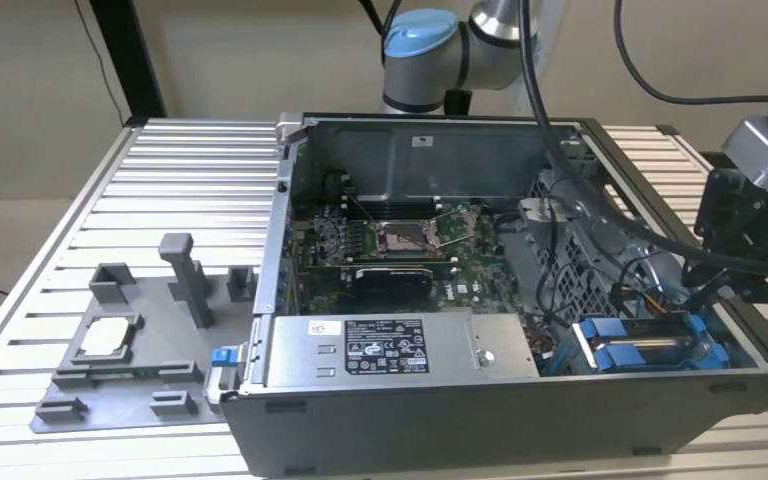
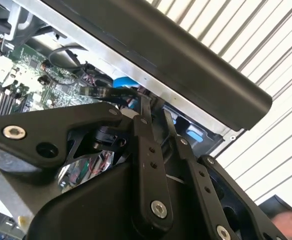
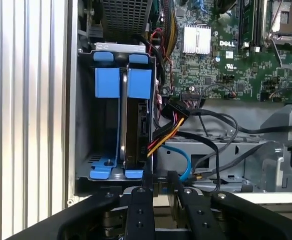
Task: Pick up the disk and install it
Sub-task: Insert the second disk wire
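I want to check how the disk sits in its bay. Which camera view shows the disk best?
The first wrist view: the disk stands on edge in its blue frame inside the drive bay, seen straight on. The exterior view shows just the blue frame tops, far off. The second wrist view shows a bit of blue behind the gripper.

In the second wrist view, the foreground is taken up by the black linkage bars of the pincer [image 2: 153, 120], fastened with silver screws. Whether its fingers are parted or closed cannot be told from here. Beyond them, the dark rounded edge of a computer case [image 2: 185, 65] is seen running diagonally, with a bright metal strip beneath it. Inside the case, a green motherboard [image 2: 31, 75] is seen, with black cables [image 2: 93, 75] looped beside it. Blue plastic parts [image 2: 126, 82] are glimpsed just past the pincer's bars. Outside the case, the ribbed, pale slatted desk [image 2: 265, 45] is seen.
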Available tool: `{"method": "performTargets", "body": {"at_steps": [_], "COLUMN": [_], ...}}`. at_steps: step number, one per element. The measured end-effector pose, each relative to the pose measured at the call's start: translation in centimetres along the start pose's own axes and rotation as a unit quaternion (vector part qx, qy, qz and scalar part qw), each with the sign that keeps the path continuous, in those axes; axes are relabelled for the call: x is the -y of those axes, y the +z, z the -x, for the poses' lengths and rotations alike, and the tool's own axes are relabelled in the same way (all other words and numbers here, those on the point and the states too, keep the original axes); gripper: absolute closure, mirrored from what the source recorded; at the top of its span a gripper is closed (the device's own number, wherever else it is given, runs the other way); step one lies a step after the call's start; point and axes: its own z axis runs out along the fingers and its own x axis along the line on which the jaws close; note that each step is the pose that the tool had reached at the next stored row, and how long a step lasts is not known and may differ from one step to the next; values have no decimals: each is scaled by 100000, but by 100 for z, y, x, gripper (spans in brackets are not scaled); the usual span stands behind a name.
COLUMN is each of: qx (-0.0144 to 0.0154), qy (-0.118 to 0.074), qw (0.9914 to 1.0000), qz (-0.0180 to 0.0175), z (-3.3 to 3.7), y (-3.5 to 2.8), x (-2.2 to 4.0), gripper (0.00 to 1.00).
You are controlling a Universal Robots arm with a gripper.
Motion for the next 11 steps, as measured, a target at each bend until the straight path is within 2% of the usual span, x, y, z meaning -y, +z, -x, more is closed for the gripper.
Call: {"method": "performTargets", "body": {"at_steps": [4,11], "qx": [282,293], "qy": [0,3], "qw": [99999,99999], "qz": [155,176], "z": [-8,-9], "y": [17,27], "x": [4,5], "gripper": [0,0]}}
